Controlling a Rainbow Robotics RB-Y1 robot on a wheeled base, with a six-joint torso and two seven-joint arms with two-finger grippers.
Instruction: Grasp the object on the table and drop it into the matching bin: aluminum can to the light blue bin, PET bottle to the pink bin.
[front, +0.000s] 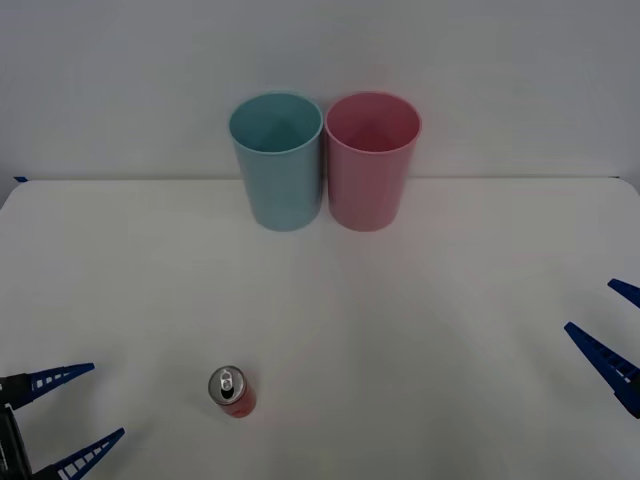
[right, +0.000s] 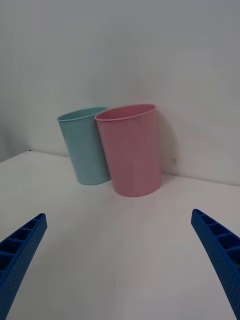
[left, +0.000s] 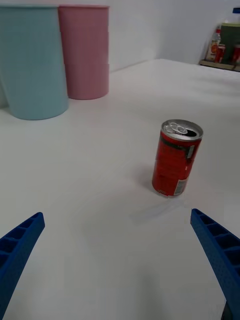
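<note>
Nothing is done yet: your small red aluminum can (front: 232, 390) stands ungrasped near the white table's (front: 450, 300) front edge, left gripper (front: 70, 415) and right gripper (front: 612, 330) both spread wide and empty. Grasping and dropping into the tall light blue plastic bin (front: 277, 160) remain.

Behind the surface you had a plain pale wall (front: 500, 80) running the full width. Far off in the left wrist view, a low shelf (left: 220, 64) held a dark green box (left: 230, 35) and some small bottles (left: 216, 45), labels too blurred to read.
</note>
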